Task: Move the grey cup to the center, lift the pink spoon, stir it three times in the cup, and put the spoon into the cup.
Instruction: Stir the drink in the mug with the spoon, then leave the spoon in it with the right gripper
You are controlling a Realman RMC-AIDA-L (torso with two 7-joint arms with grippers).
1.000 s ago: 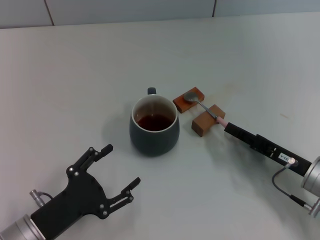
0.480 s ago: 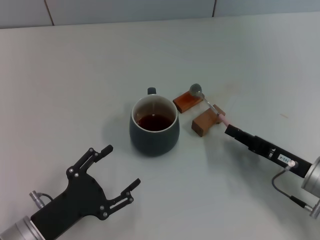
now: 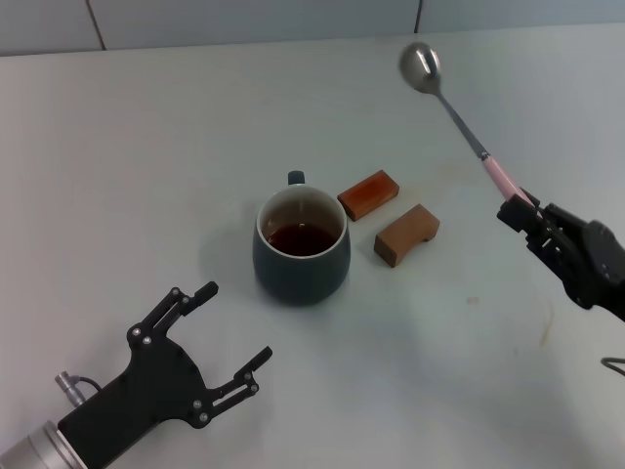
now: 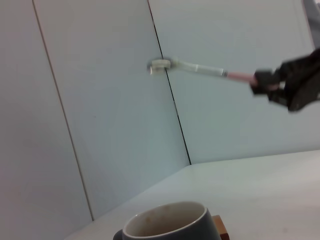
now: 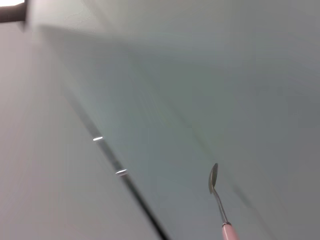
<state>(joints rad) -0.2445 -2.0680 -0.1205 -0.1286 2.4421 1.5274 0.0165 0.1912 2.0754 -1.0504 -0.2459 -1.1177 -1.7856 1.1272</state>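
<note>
The grey cup point(image 3: 302, 246), with dark liquid inside, stands in the middle of the table; its rim shows in the left wrist view point(image 4: 166, 223). My right gripper point(image 3: 520, 212) is shut on the pink handle end of the pink spoon point(image 3: 457, 107) and holds it high in the air, right of the cup, metal bowl pointing up and away. The spoon also shows in the left wrist view point(image 4: 200, 69) and the right wrist view point(image 5: 218, 195). My left gripper point(image 3: 231, 331) is open and empty near the table's front left.
Two brown wooden blocks point(image 3: 369, 193) point(image 3: 406, 234) lie just right of the cup. The white table point(image 3: 146, 166) meets a pale wall point(image 3: 244, 20) at the back.
My right gripper has lifted the spoon off the wooden blocks and swung it up and to the right. The cup, the blocks and the left arm have stayed put.
</note>
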